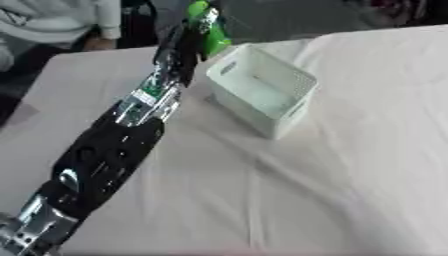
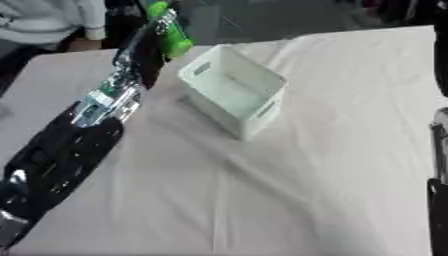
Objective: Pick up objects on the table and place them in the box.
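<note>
Left eye view: green object held just beside the box's far-left corner

Left eye view shows the left hand stretched toward the table's far edge, its fingers curled around a green object that looks like a bottle, though it is too blurred to be sure. Its long axis stands nearly upright, tilted slightly, and it sits raised off the cloth. The white box rests near the far edge, open side up. It lies just to the right of the held object, whose lower end appears close to the box's far-left corner, above the rim. So the coming move likely needs a short carry rightward over the opening before release. Only 1 dark edge at the right border of the right eye view hints at the other arm; the right hand itself is not visible.
</note>
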`<control>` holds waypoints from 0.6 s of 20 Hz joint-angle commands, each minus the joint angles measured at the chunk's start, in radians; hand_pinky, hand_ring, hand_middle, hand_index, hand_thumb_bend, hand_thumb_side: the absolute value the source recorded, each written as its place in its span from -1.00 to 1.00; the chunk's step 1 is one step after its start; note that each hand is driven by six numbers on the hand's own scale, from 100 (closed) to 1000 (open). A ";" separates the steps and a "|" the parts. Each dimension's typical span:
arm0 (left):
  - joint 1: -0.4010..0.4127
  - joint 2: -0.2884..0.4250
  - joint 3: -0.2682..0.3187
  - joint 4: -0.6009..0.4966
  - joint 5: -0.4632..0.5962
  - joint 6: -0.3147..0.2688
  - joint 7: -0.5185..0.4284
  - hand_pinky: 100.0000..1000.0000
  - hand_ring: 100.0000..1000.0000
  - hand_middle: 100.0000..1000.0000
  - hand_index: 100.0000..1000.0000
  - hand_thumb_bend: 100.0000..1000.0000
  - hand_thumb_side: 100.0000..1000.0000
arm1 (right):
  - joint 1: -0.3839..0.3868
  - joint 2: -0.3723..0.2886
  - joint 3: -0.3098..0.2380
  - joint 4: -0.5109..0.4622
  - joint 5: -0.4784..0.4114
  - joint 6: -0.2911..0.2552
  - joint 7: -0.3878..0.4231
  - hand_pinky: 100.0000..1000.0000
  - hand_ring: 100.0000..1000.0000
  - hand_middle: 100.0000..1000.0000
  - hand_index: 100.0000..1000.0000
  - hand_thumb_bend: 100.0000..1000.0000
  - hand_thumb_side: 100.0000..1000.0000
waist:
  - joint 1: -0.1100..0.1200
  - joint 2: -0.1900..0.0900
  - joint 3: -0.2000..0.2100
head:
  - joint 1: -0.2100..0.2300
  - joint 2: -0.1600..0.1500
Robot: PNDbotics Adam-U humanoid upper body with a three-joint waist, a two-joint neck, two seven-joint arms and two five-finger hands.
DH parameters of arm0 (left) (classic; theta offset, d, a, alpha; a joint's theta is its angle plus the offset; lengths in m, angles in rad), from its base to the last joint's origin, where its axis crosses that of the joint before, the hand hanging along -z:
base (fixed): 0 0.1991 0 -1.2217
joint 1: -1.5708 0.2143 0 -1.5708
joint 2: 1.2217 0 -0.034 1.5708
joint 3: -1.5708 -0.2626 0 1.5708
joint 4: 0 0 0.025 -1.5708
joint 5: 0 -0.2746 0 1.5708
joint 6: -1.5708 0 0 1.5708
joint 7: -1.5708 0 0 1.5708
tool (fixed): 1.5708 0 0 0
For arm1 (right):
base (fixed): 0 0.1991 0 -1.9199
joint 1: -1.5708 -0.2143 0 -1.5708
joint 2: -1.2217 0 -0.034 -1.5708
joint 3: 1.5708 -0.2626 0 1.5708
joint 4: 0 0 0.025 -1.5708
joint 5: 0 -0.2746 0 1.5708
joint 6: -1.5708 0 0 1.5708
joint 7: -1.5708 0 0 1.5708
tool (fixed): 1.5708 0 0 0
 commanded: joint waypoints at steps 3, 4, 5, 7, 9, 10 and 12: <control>-0.062 -0.004 -0.005 0.087 -0.131 -0.017 -0.043 1.00 -1.00 -1.00 -0.15 -1.00 0.04 | -0.027 0.011 0.000 -0.017 0.006 0.001 -0.004 -0.31 -0.48 -0.24 0.00 -1.00 1.00 | -0.001 -0.019 -0.008 | 0.009 0.001; -0.068 -0.009 -0.003 0.103 -0.154 -0.023 -0.049 1.00 -1.00 -1.00 -0.15 -1.00 0.04 | -0.027 0.012 0.000 -0.017 0.006 0.001 -0.003 -0.31 -0.48 -0.24 0.00 -1.00 1.00 | -0.001 -0.018 -0.009 | 0.009 0.001; -0.076 -0.011 -0.003 0.122 -0.181 -0.029 -0.055 1.00 -1.00 -1.00 -0.15 -1.00 0.04 | -0.028 0.014 0.001 -0.017 0.005 0.001 -0.003 -0.31 -0.48 -0.24 0.00 -1.00 1.00 | -0.001 -0.018 -0.011 | 0.010 0.002; -0.090 -0.019 0.001 0.161 -0.234 -0.041 -0.065 1.00 -1.00 -1.00 -0.15 -1.00 0.04 | -0.030 0.017 0.001 -0.017 0.005 0.002 -0.002 -0.31 -0.48 -0.24 0.00 -1.00 1.00 | 0.000 -0.017 -0.015 | 0.011 0.002; -0.104 -0.027 0.006 0.199 -0.281 -0.053 -0.074 1.00 -1.00 -1.00 -0.16 -1.00 0.05 | -0.031 0.020 0.002 -0.017 0.005 0.001 -0.002 -0.31 -0.48 -0.24 0.00 -1.00 1.00 | 0.001 -0.015 -0.019 | 0.011 0.001; -0.112 -0.033 0.010 0.219 -0.305 -0.059 -0.078 1.00 -1.00 -1.00 -0.16 -1.00 0.05 | -0.032 0.021 0.002 -0.017 0.005 0.001 -0.002 -0.31 -0.48 -0.24 0.00 -1.00 1.00 | 0.001 -0.015 -0.020 | 0.012 0.001; -0.124 -0.044 0.020 0.260 -0.356 -0.073 -0.083 1.00 -1.00 -1.00 -0.16 -1.00 0.05 | -0.034 0.024 0.003 -0.017 0.004 0.001 -0.001 -0.31 -0.48 -0.24 0.00 -1.00 1.00 | 0.001 -0.014 -0.023 | 0.013 0.001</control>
